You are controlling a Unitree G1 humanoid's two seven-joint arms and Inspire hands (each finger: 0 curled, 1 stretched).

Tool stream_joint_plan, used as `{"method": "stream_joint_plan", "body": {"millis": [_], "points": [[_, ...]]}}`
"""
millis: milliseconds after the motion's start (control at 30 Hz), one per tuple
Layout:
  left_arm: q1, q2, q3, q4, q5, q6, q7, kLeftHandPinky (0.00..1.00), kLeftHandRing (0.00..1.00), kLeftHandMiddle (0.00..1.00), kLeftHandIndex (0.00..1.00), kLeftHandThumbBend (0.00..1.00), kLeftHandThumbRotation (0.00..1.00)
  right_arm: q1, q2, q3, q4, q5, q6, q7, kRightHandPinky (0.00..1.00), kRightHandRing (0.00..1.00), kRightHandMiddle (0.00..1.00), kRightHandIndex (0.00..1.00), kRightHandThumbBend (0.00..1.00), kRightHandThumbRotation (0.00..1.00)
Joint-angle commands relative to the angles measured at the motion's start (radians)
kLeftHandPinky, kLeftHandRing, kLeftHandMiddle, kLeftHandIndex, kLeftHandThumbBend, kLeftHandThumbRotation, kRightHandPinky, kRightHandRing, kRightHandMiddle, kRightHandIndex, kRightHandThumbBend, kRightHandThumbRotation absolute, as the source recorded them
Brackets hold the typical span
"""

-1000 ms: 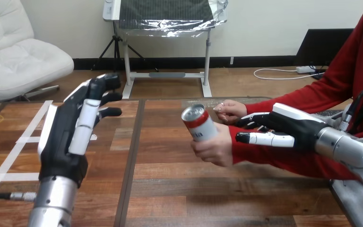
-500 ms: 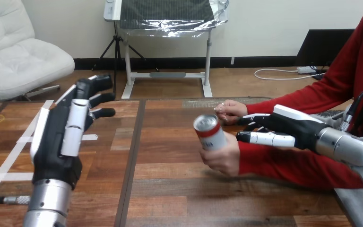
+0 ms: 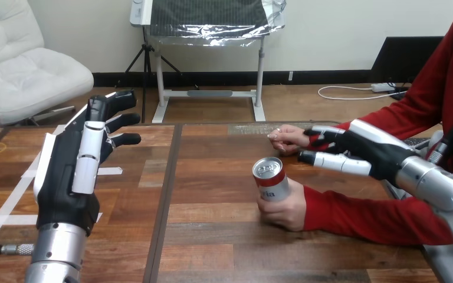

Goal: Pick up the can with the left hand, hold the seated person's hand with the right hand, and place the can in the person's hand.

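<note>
A silver can with a red band point(image 3: 272, 180) stands upright on the wooden table point(image 3: 212, 236), gripped by the person's near hand point(image 3: 284, 204) in a red sleeve. The person's far hand point(image 3: 286, 139) rests on the table behind it. My right hand point(image 3: 354, 148) hovers open above the red sleeve, its fingers pointing left between the person's two hands; it is apart from both. My left hand point(image 3: 74, 168) is raised at the left, open, fingers bent and pointing right, holding nothing.
White tape strips point(image 3: 12, 194) mark the table's left part. A dark seam point(image 3: 166, 194) runs down the tabletop between my left hand and the can. The person's red-sleeved arms point(image 3: 377, 215) cross the table's right side.
The person's hand has lowered the can and set it upright on the table, nearer me. My right hand has opened its fingers a little wider. My left hand has moved slightly left.
</note>
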Motion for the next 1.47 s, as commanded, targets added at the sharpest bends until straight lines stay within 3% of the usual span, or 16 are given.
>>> {"method": "stream_joint_plan", "body": {"millis": [0,167,233,467,633,867,967,1167,1433], "points": [[-0.026,0.003,-0.002,-0.053,-0.012,-0.010,-0.003,0.63,0.75,0.79,0.72,0.45,0.99,0.010,0.043,-0.060,-0.067,0.054,-0.033,-0.054,0.75,0.88,0.92,0.95,0.99,1.00],[-0.024,0.000,-0.003,-0.059,-0.016,-0.011,-0.006,0.63,0.75,0.79,0.73,0.45,0.99,0.043,0.075,-0.099,-0.085,0.128,-0.068,-0.054,0.78,0.91,0.95,0.96,0.95,1.00],[-0.023,-0.001,-0.003,-0.061,-0.017,-0.012,-0.006,0.63,0.75,0.79,0.73,0.44,0.99,0.055,0.085,-0.110,-0.092,0.150,-0.086,-0.057,0.82,0.93,0.96,0.96,0.89,1.00],[-0.022,-0.006,-0.007,-0.073,-0.007,-0.017,-0.003,0.62,0.75,0.78,0.72,0.44,0.98,0.128,0.160,-0.172,-0.164,0.291,-0.143,-0.045,0.87,0.95,0.96,0.96,0.82,1.00],[-0.020,-0.009,-0.010,-0.081,-0.004,-0.019,-0.003,0.61,0.74,0.78,0.71,0.45,0.96,0.178,0.206,-0.195,-0.236,0.362,-0.158,-0.043,0.89,0.95,0.95,0.95,0.84,1.00],[-0.017,-0.015,-0.015,-0.090,-0.005,-0.025,-0.004,0.61,0.74,0.76,0.70,0.46,0.94,0.247,0.288,-0.219,-0.336,0.509,-0.199,0.017,0.94,0.95,0.95,0.97,0.85,1.00],[-0.016,-0.019,-0.019,-0.091,-0.003,-0.034,-0.004,0.60,0.73,0.76,0.70,0.46,0.93,0.273,0.318,-0.223,-0.379,0.548,-0.205,0.030,0.96,0.95,0.95,0.97,0.88,1.00],[-0.015,-0.028,-0.028,-0.095,0.007,-0.044,0.002,0.58,0.71,0.74,0.68,0.47,0.91,0.322,0.373,-0.223,-0.452,0.571,-0.232,0.019,0.94,0.92,0.93,0.95,0.89,1.00],[-0.016,-0.038,-0.038,-0.090,0.033,-0.076,0.018,0.55,0.68,0.71,0.66,0.47,0.89,0.394,0.411,-0.212,-0.562,0.591,-0.205,0.029,0.91,0.89,0.89,0.92,0.92,1.00]]}}
